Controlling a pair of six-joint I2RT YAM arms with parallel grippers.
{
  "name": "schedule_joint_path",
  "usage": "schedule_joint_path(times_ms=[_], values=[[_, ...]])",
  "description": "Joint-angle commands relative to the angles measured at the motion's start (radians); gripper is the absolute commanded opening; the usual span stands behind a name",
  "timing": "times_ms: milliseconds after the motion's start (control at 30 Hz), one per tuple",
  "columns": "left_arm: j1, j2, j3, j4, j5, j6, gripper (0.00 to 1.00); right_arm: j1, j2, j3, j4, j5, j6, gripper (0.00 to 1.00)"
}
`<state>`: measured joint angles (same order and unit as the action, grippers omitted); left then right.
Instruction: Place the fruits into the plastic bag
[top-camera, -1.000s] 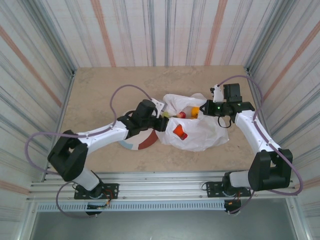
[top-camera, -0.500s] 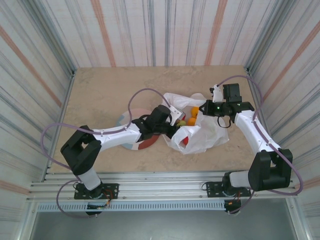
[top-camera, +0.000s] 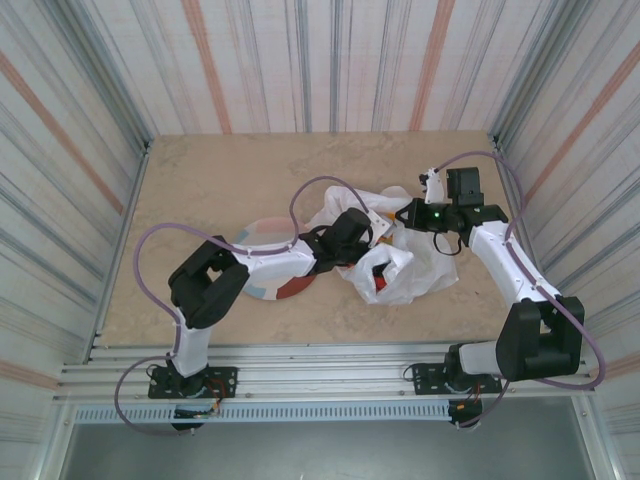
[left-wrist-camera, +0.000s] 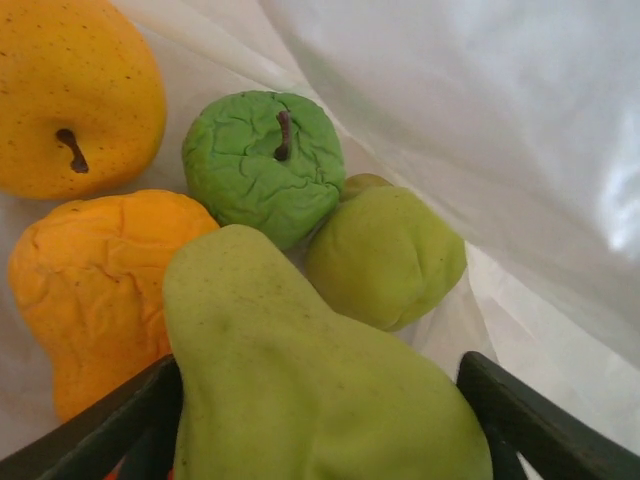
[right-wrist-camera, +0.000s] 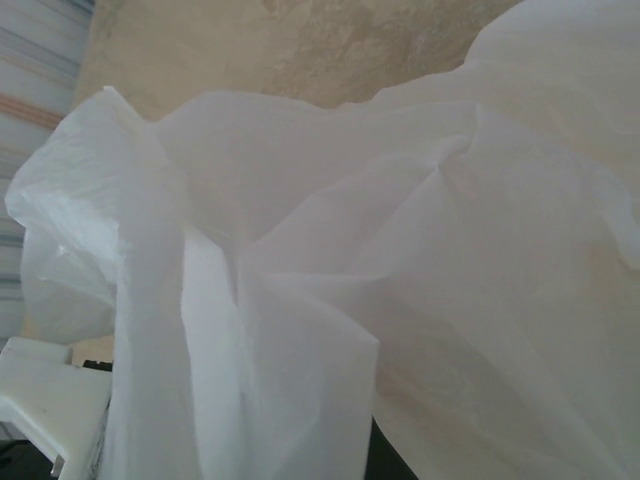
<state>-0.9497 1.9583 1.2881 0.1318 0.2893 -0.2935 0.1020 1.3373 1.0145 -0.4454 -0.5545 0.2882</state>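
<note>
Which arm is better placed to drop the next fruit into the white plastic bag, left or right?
Left. The left gripper holds a pale green pear-shaped toy fruit already inside the thin white plastic bag, above other fruits. The right gripper sits at the bag's rim.

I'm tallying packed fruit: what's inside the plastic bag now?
Inside the plastic bag: a yellow fruit, green apple, orange fruit, small green fruit, and a green pear in the left gripper. A red fruit shows through. Folds hide the rest.

White arms (top-camera: 268, 262), black joints (top-camera: 205, 285); mauve cables (top-camera: 150, 232); dark fingers (left-wrist-camera: 530, 420).
</note>
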Motion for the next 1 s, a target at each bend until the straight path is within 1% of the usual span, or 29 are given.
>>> schedule_joint_path(times_ms=[0,167,500,733,833,967], values=[[-0.006,-0.009,0.017,0.034,0.015,-0.006,0.79,-0.013,-0.027,-0.017,-0.007,-0.01,0.016,0.0],[-0.003,-0.049,-0.012,0.029,-0.011,0.024,0.87,-0.018,-0.02,-0.02,-0.005,-0.015,0.014,0.0],[0.039,-0.155,-0.079,0.01,-0.041,0.069,0.92,-0.021,-0.02,-0.021,-0.009,-0.015,0.008,0.0],[0.082,-0.244,-0.141,-0.023,-0.057,0.104,0.91,-0.029,-0.018,-0.021,-0.019,-0.009,-0.003,0.0],[0.104,-0.3,-0.178,-0.046,-0.072,0.124,0.9,-0.036,-0.013,-0.022,-0.022,-0.008,-0.007,0.0],[0.143,-0.385,-0.237,-0.069,-0.06,0.153,0.86,-0.039,-0.004,-0.019,-0.022,-0.013,-0.009,0.0]])
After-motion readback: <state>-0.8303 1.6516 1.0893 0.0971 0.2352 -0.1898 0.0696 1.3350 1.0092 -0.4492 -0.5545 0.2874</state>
